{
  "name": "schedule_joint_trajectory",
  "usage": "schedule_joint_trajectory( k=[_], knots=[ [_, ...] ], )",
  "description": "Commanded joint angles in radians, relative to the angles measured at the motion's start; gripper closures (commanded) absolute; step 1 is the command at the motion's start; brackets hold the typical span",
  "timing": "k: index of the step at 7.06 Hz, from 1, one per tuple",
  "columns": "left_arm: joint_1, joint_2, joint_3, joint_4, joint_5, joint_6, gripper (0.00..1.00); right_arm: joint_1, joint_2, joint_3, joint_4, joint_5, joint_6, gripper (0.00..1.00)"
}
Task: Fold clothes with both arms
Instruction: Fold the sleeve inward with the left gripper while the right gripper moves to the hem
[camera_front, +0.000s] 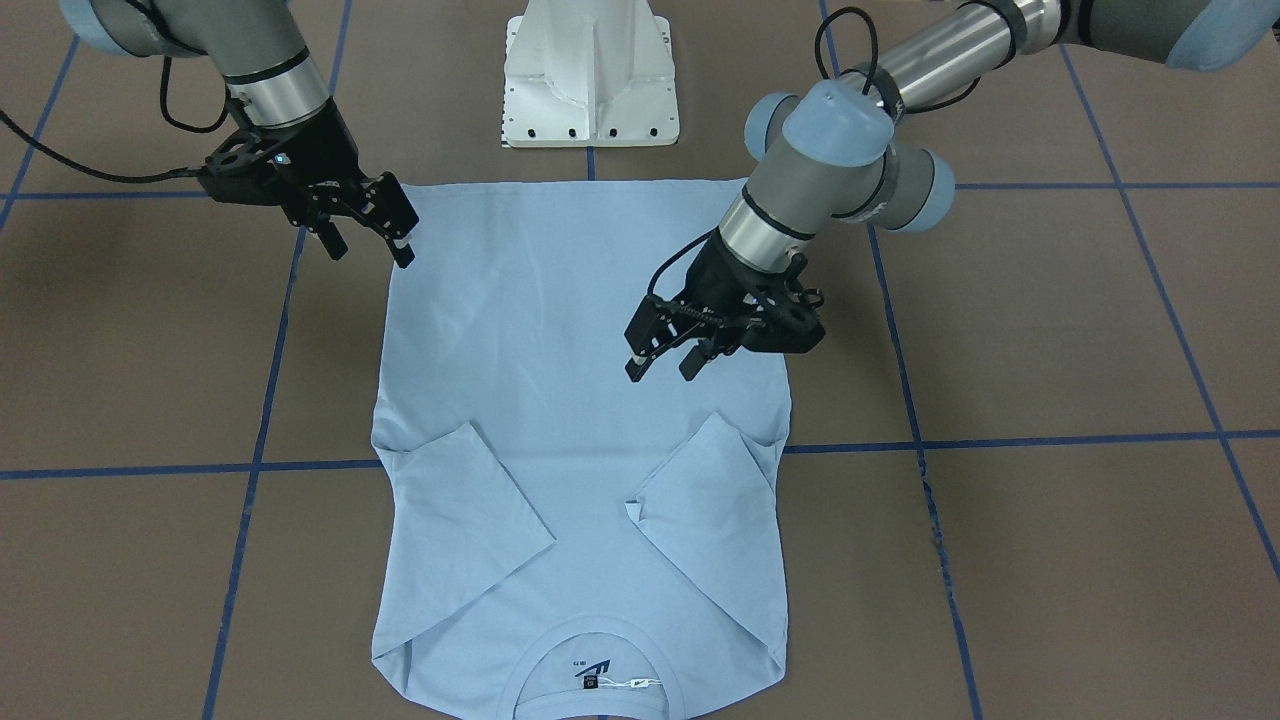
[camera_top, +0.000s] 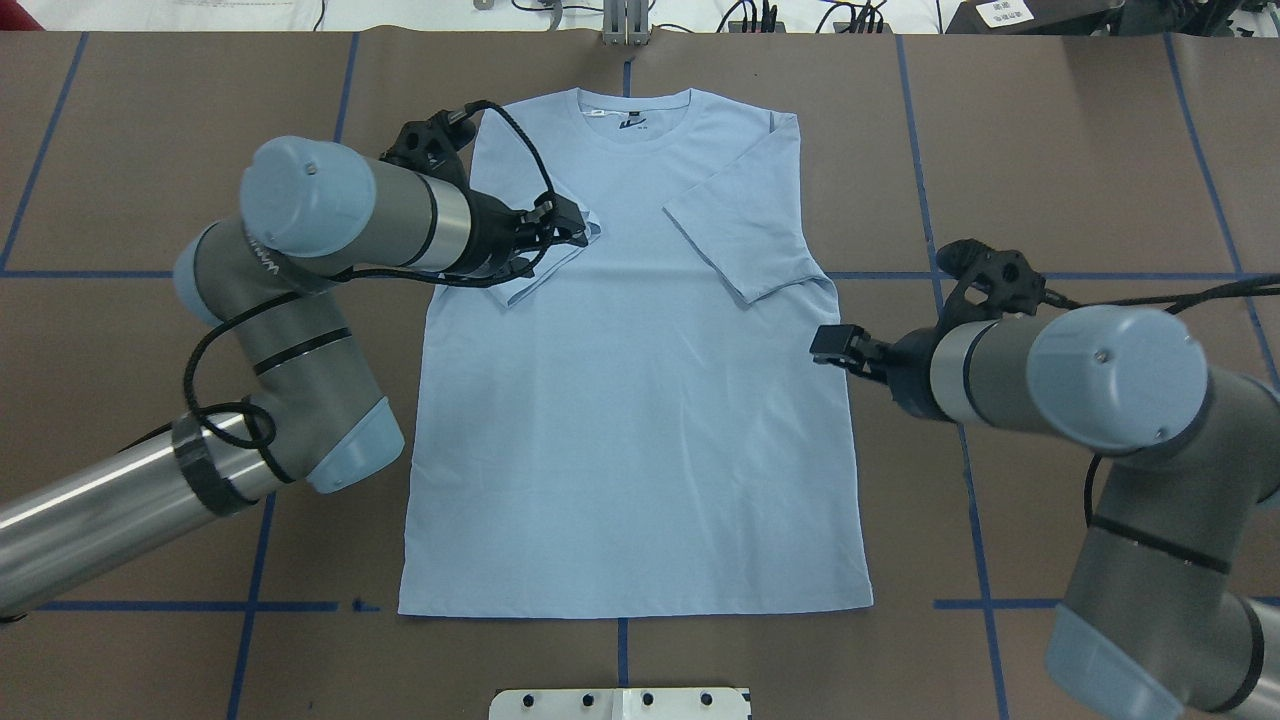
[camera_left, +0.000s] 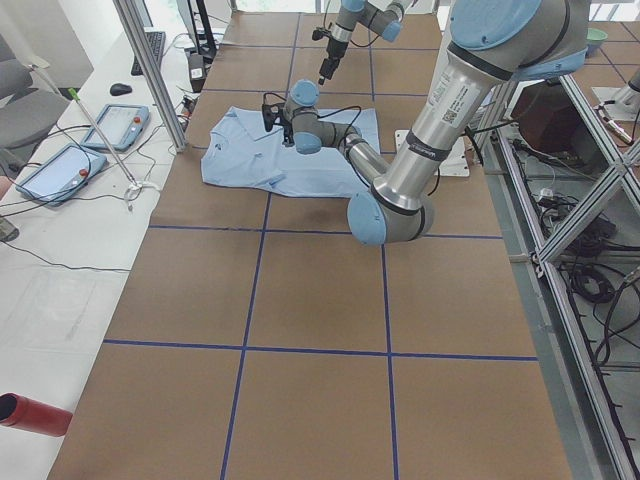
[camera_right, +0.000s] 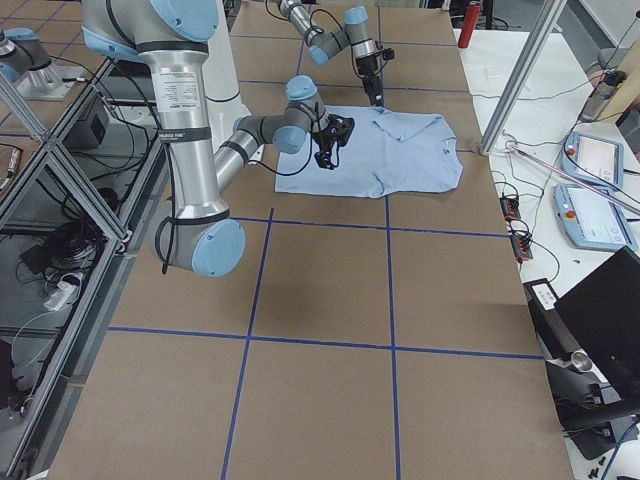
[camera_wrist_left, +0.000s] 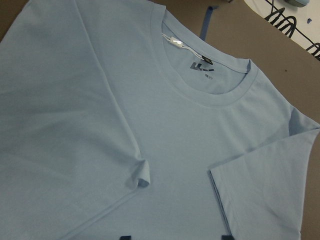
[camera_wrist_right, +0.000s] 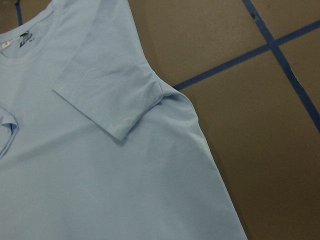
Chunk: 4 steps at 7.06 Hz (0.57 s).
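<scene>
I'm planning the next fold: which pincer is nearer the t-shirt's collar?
Left. The left pincer hangs over the t-shirt by a folded-in sleeve, short of the collar; the right pincer sits at the shirt's side edge, farther toward the hem.

Dark logo mark (camera_wrist_left: 200, 66) inside the collar of the t-shirt (camera_wrist_left: 90, 130); small print (camera_wrist_left: 210, 76) beneath it, illegible. Black lettering (camera_left: 455, 100) along the left arm (camera_left: 425, 140), too small to read.
</scene>
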Motion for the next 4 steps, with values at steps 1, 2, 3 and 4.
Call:
schedule_joint_trajectory(
  k=[1,2,3,4],
  knots=[
    [0.002,0.109,-0.154,0.028,-0.012,0.000,0.22,-0.233,-0.014,0.047,-0.105,-0.197,0.226,0.00],
    [0.004,0.112,-0.154,0.028,-0.012,0.000,0.22,-0.311,-0.066,0.052,-0.113,-0.219,0.293,0.01],
    [0.004,0.118,-0.154,0.028,-0.012,0.000,0.22,-0.371,-0.121,0.045,-0.112,-0.289,0.340,0.02],
    [0.004,0.121,-0.157,0.027,-0.012,0.000,0.22,-0.387,-0.122,0.042,-0.113,-0.293,0.370,0.02]
  ],
)
